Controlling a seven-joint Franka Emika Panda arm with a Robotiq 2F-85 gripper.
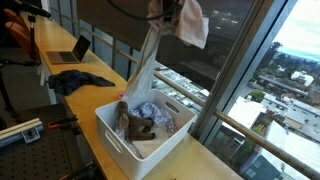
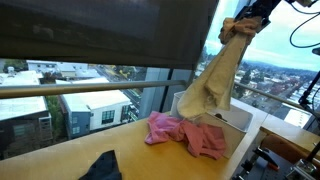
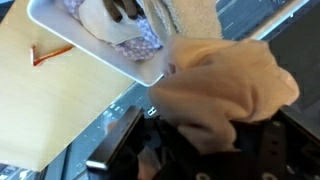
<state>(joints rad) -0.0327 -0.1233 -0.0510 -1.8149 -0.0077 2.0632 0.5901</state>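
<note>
High above the white bin (image 1: 110, 132) I have my gripper (image 2: 243, 22) clamped tight on the top end of a beige cloth (image 2: 215, 80), fingers fully closed on it. The cloth hangs in a long drape, its lower end hanging at the edge of the bin. A pink garment (image 2: 185, 135) lies just beside the bin on the wooden table (image 2: 60, 160). A dark garment (image 1: 80, 82) and a laptop (image 1: 70, 52) sit farther along.

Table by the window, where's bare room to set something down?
Bare wood lies on the table between the dark cloth and the pink cloth, toward the window. The white bin is crowded with clothes; the beige cloth in the gripper hangs over it.
</note>
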